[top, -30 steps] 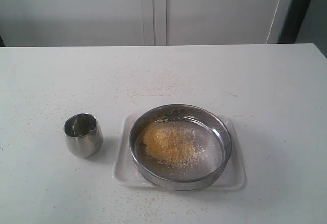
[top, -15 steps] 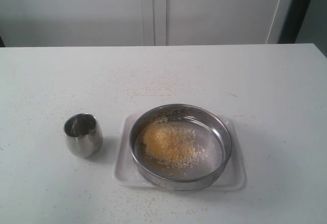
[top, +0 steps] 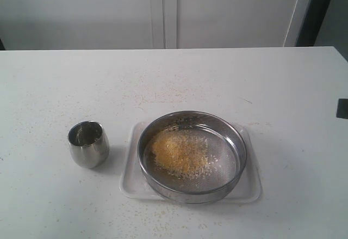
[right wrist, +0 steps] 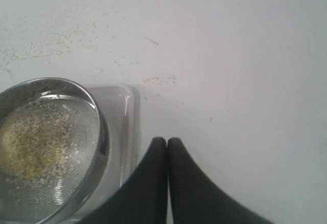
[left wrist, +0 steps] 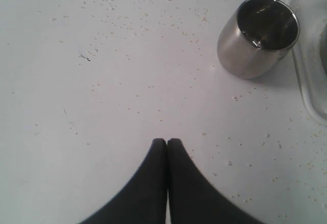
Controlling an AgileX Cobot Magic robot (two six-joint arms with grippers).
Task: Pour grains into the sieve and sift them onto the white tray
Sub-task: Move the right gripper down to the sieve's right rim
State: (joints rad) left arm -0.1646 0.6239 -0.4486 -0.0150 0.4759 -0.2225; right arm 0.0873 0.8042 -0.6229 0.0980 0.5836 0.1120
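**Sifting not yet done: watch for spill and a sliding tray**

Both your tools are clenched and empty. The left tool (left wrist: 167,141) has its fingers pressed together over bare table (top: 244,75), well apart from the sieve and out past the small rounded steel cup (top: 88,143). The right tool (right wrist: 167,140) is also clamped on nothing, near the sieve on the side away from that cup.

The wide, round, shallow steel sieve (top: 191,196) sits on the flat white rectangular tray (top: 129,182). The yellow-orange and whitish grains (top: 176,152) lie heaped on its mesh, off-centre toward the cup side. The cup looks empty, so the pour seems finished and the shaking is what remains.

Risks from here, as I judge them:

- If you go in with the fingers shut, you will push the sieve rather than grip it, and the tray may skid with it.
- The thin steel rim is likely slippery, and a shallow pinch could let the sieve tilt and dump the off-centre heap over its wall.
- The tray is barely wider than the sieve and has a low rim, so wide or fast strokes would drop fines onto the table, where stray grains are scattered around the sieve.
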